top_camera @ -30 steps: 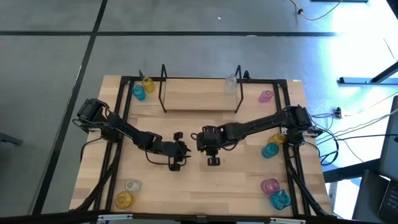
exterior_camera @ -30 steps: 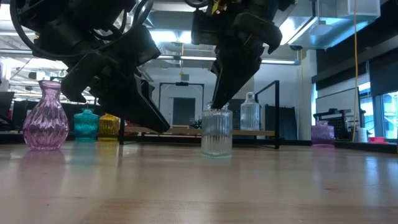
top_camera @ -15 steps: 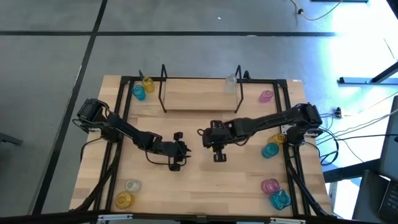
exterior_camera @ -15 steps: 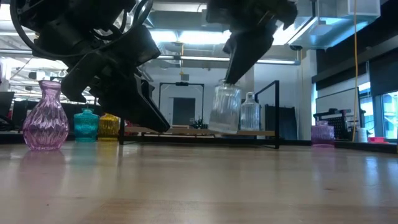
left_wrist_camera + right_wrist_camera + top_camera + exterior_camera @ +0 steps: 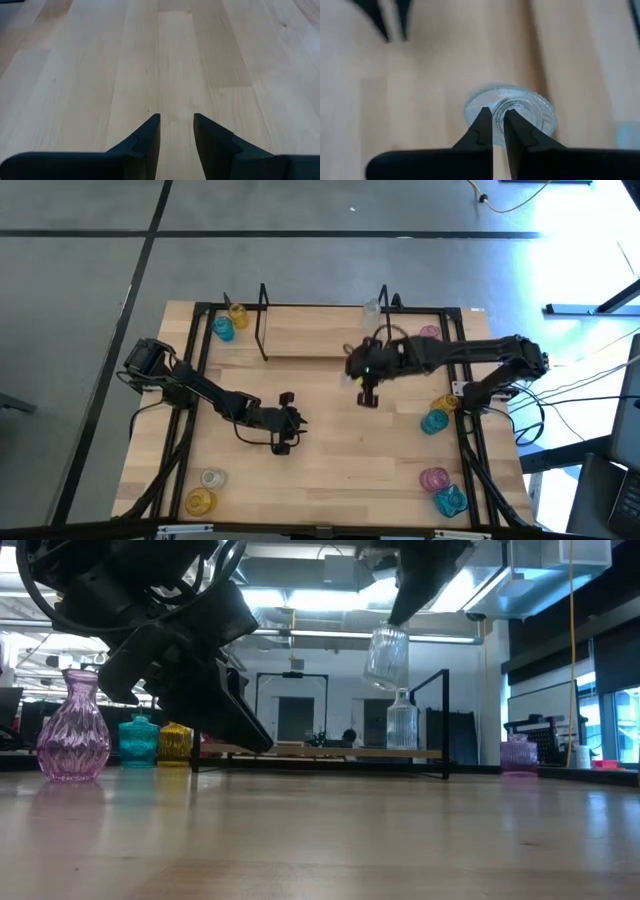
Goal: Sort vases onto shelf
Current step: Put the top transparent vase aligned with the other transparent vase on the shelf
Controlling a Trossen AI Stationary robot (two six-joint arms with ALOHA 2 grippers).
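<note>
Pinching only the thin rim of the clear vase (image 5: 387,656) with the right gripper (image 5: 498,119), dangling it tilted in mid-air near the shelf (image 5: 320,340). Risking a slip and a fall onto the table (image 5: 340,460), or a knock against the second clear vase (image 5: 402,726) already standing there. Idling with the left gripper (image 5: 177,125) partly open, holding nothing, low over the table's middle.

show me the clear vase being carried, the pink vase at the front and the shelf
clear vase (image 5: 386,656), low view, on its ribbed body
pink vase (image 5: 73,735), low view, on its belly
shelf (image 5: 310,335), high view, on its bare board
</note>
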